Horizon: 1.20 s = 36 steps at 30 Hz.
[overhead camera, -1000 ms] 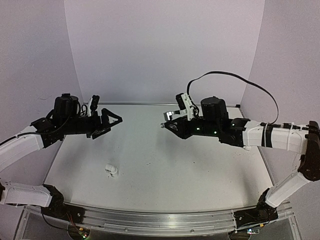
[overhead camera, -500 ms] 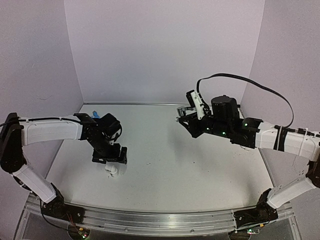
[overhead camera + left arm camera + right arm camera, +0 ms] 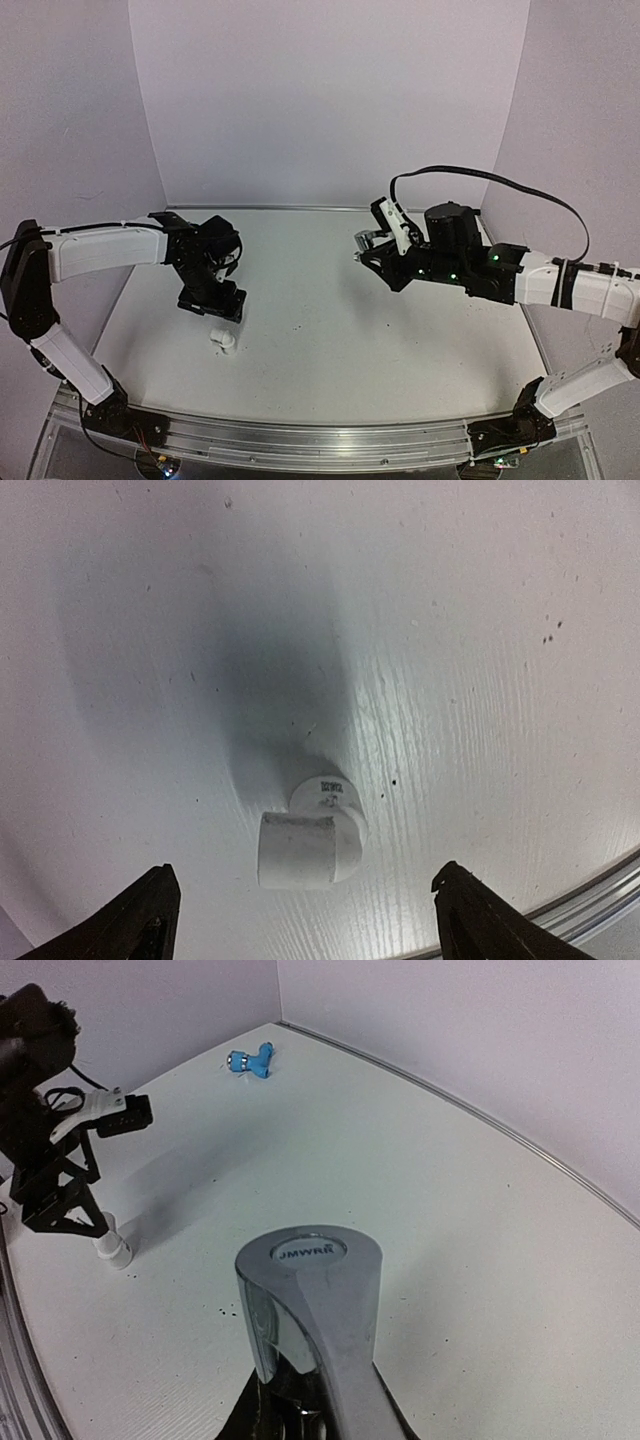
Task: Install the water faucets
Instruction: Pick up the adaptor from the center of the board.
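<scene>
My right gripper (image 3: pixel 366 246) is shut on the shiny silver faucet (image 3: pixel 310 1300) and holds it above the table's middle right; the faucet fills the lower part of the right wrist view and hides the fingers. The bright blue faucet (image 3: pixel 252 1062) lies on the table at the far left corner; in the top view the left arm hides it. My left gripper (image 3: pixel 212 304) is open and empty, pointing down just above a small white pipe fitting (image 3: pixel 305 840). The fitting lies on the table between and slightly beyond the fingertips (image 3: pixel 150 920). It also shows in the top view (image 3: pixel 222 341).
The white table (image 3: pixel 330 330) has purple walls at the back and both sides. A metal rail (image 3: pixel 320 440) runs along the near edge. The right arm's black cable (image 3: pixel 480 178) loops above it.
My left arm has swung from a raised pose at the left down over the white fitting. My right gripper has shifted a little to the right with the silver faucet.
</scene>
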Each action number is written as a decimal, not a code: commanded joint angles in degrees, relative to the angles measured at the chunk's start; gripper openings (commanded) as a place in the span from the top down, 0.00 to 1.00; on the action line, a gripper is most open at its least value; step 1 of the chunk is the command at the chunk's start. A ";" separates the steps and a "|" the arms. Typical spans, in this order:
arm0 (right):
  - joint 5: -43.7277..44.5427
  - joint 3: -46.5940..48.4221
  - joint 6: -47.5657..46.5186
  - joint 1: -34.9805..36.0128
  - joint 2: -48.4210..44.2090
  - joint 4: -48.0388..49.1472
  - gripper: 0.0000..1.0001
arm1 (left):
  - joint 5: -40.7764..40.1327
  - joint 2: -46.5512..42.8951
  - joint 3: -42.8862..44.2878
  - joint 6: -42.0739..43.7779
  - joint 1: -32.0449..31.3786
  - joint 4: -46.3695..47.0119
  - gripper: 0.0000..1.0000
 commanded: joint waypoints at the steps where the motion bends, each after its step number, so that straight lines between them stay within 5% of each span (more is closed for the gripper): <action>1: -2.35 0.70 -0.52 0.02 -2.14 2.95 1.00 | 2.23 1.63 3.62 -6.26 0.46 -2.50 0.13; 10: -3.74 1.25 -0.07 0.02 -1.62 2.98 1.00 | 3.36 4.78 3.32 -14.01 0.31 -4.00 0.14; 21: -3.46 0.29 0.10 0.00 -2.51 3.36 1.00 | 2.46 9.91 1.70 -13.92 0.30 -3.05 0.22; 28: -4.63 -0.24 0.10 0.02 -2.71 3.35 1.00 | -3.27 4.67 2.28 -10.49 -0.25 -3.27 0.05; 32: -6.30 -0.40 -0.01 0.02 -2.51 3.49 1.00 | -4.48 -1.74 2.84 0.33 -0.30 -0.95 0.00; 36: -8.48 -1.47 -0.48 -0.01 -2.89 5.24 1.00 | 11.10 -10.07 -3.29 29.10 -0.34 4.79 0.02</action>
